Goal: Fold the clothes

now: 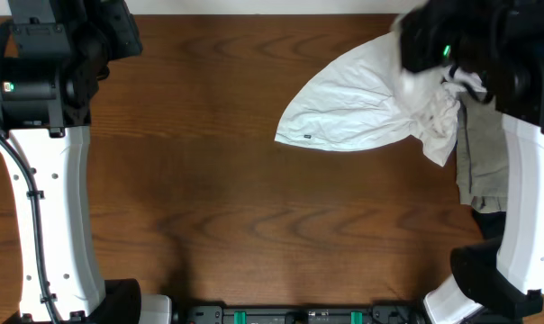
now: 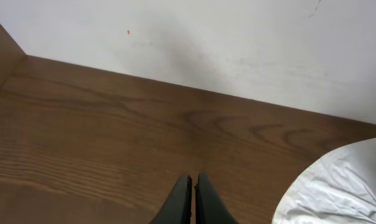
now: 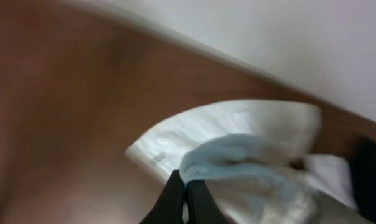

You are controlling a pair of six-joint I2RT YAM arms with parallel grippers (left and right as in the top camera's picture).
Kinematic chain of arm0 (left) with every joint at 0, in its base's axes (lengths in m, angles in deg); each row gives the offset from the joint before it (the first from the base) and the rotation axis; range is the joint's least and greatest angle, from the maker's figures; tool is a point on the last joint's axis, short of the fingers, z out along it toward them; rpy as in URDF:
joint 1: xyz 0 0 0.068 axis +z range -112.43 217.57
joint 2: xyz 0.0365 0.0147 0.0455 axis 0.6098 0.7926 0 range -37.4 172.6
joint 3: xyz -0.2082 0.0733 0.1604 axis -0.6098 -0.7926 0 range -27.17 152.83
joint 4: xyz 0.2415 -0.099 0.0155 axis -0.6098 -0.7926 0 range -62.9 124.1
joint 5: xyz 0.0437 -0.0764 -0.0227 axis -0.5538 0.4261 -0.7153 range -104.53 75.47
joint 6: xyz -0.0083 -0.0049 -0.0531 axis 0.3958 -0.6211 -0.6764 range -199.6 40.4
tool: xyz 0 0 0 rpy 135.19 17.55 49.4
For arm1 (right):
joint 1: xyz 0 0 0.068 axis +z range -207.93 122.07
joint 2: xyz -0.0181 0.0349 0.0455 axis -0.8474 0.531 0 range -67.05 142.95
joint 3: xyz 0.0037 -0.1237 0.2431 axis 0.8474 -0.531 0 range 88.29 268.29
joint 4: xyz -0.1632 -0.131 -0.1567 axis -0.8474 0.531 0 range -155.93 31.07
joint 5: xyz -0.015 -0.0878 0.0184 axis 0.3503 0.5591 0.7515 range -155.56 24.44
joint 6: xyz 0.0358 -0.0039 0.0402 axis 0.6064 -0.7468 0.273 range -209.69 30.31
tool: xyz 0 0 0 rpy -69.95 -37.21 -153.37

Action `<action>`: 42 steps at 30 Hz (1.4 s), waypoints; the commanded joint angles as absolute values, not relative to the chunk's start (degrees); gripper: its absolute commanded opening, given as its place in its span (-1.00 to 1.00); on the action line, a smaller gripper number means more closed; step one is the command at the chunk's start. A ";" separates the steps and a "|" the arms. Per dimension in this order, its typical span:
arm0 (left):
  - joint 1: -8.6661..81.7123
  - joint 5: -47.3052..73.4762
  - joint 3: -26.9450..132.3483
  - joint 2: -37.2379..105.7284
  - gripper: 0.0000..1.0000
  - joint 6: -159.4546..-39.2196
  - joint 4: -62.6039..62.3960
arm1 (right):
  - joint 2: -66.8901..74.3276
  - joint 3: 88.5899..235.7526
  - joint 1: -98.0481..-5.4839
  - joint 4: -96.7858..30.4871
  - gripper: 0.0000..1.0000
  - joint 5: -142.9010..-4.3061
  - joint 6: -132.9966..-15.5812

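Observation:
The white T-shirt (image 1: 353, 112) lies bunched at the table's back right, one smooth lobe spreading left and a crumpled part lifted at its right end. My right gripper (image 1: 416, 63) is above that crumpled end. In the blurred right wrist view it (image 3: 185, 178) is shut on a fold of the white T-shirt (image 3: 238, 155). My left gripper (image 2: 193, 179) is shut with nothing in it, high over bare wood at the back left. An edge of the T-shirt (image 2: 343, 186) shows at the lower right of the left wrist view.
A grey-beige garment (image 1: 484, 162) lies partly under the right arm, with a black garment (image 1: 490, 220) just in front of it. A white wall (image 2: 238, 43) runs along the table's back edge. The wooden table (image 1: 209, 198) shows bare wood across its middle and left.

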State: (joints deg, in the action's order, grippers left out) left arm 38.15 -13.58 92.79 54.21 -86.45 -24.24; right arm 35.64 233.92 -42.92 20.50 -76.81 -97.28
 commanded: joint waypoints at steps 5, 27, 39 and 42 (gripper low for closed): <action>38.09 -13.45 92.74 53.95 -0.88 -86.54 -24.33 | 28.76 234.11 -41.35 28.80 -0.98 -93.70 -112.76; 31.90 7.84 92.74 60.22 -0.88 -85.16 -22.02 | 17.13 234.05 -44.48 27.69 -0.98 -73.09 -102.16; 22.85 21.54 92.74 75.89 -0.88 -81.91 -22.89 | 24.58 234.05 -44.48 27.01 -0.97 -62.86 -98.09; 20.64 22.57 92.74 79.02 -0.90 -80.94 -24.00 | 24.34 234.05 -44.48 26.86 -0.98 -52.46 -92.78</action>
